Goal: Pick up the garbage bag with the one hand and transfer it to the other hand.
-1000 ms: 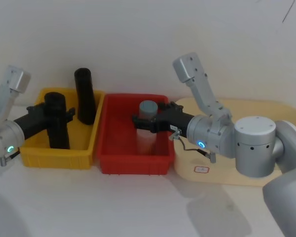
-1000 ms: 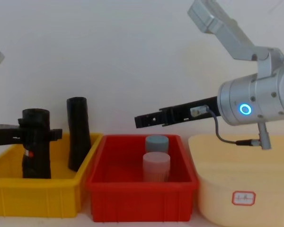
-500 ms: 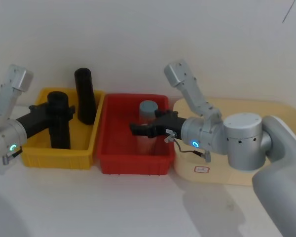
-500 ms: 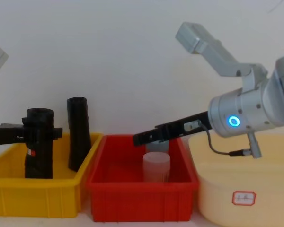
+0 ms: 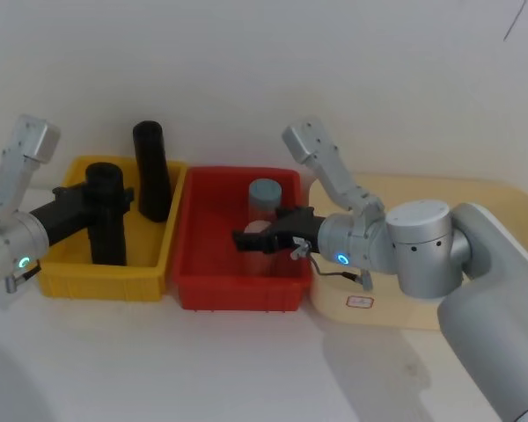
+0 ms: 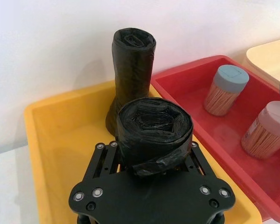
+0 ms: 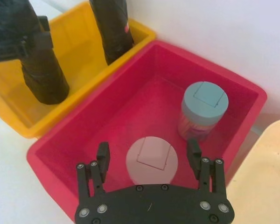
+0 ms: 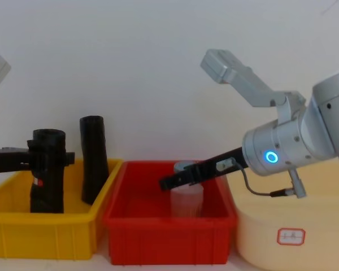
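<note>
The garbage bag (image 5: 106, 230) (image 8: 47, 189) (image 7: 43, 70), a black roll with a small red mark, stands upright in the yellow bin (image 5: 97, 283). My left gripper (image 5: 107, 200) (image 8: 45, 160) (image 6: 149, 154), on the green-ringed arm, is shut on its upper part. My right gripper (image 5: 246, 239) (image 8: 166, 182) (image 7: 148, 154), on the blue-ringed arm, is open and hangs low over the red bin (image 5: 238, 290), its fingers straddling a pink-lidded jar (image 7: 151, 161) from above.
A second black roll (image 5: 151, 171) (image 8: 93, 158) (image 6: 130, 70) leans in the yellow bin's back corner. A blue-lidded jar (image 5: 266, 193) (image 7: 203, 109) stands behind the pink-lidded one. A cream tray (image 5: 475, 189) lies to the right of the red bin. A white wall is close behind.
My right gripper has dropped from above the red bin down to the pink-lidded jar. The left gripper and the garbage bag have hardly moved.
</note>
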{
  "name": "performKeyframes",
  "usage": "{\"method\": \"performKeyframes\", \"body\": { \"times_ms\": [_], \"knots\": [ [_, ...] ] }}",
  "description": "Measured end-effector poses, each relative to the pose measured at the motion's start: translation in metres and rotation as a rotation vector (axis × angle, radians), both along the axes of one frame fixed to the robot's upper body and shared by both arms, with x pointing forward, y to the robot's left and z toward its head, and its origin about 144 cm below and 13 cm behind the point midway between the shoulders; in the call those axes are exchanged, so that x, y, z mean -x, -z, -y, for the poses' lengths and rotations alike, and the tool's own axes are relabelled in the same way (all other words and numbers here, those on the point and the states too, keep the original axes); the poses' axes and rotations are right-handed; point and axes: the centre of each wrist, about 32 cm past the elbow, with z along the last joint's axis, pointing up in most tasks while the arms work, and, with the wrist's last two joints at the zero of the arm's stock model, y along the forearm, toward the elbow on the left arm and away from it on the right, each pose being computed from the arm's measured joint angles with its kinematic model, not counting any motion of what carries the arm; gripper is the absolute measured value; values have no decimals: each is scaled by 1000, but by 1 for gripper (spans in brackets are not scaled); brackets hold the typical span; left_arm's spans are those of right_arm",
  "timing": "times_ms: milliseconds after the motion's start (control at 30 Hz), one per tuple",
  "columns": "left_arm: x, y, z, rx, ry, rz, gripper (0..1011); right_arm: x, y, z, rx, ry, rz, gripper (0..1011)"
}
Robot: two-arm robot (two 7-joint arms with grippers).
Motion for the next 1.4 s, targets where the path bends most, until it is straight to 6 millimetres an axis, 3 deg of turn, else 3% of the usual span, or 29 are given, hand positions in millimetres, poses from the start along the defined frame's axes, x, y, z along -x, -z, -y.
{"method": "performKeyframes", "body": {
  "times_ms": [700, 1067, 1133, 1400],
  "knots": [
    [0, 0, 0, 1, 0, 0, 466, -7, 15, 4, 41, -3, -47, 994],
    [0, 0, 0, 1, 0, 0, 466, -8, 18, 4, 41, -5, -52, 773],
    [0, 0, 0, 1, 0, 0, 466, -8, 20, 4, 44, -6, -59, 680],
    [0, 0, 0, 1, 0, 0, 466, -8, 20, 4, 44, -6, -60, 650]
  ]
}}
